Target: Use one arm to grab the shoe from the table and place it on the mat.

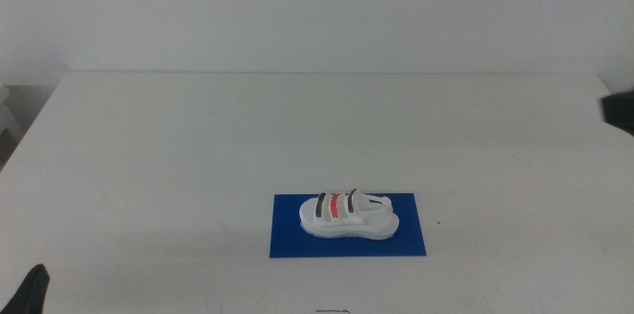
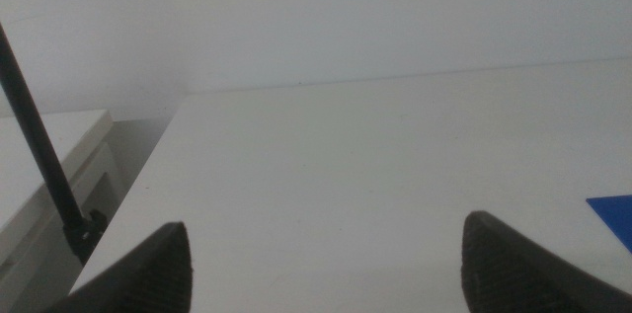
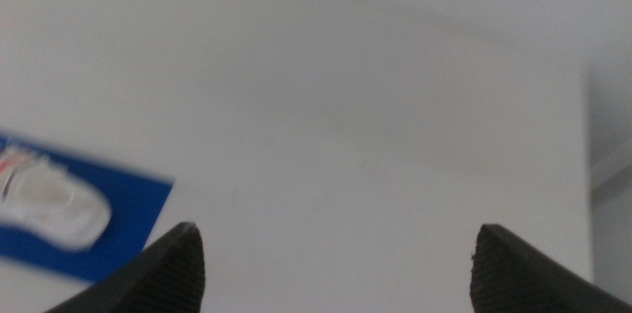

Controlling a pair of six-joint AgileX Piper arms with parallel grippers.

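The white shoe [image 1: 347, 215] with black and red straps lies on its sole on the blue mat [image 1: 287, 240], near the front middle of the white table [image 1: 198, 136]. No gripper touches it. A dark tip of the left arm [image 1: 28, 292] shows at the bottom left corner of the middle view, and a dark part of the right arm [image 1: 620, 111] at the right edge. My left gripper [image 2: 326, 254] is open over bare table, a corner of the mat [image 2: 614, 212] beside it. My right gripper [image 3: 336, 264] is open, with the shoe [image 3: 44, 199] on the mat [image 3: 128, 204] off to one side.
A thin black rod [image 2: 39, 155] and a white cabinet [image 2: 49, 165] stand beside the table's edge in the left wrist view. A white wall rises behind the table.
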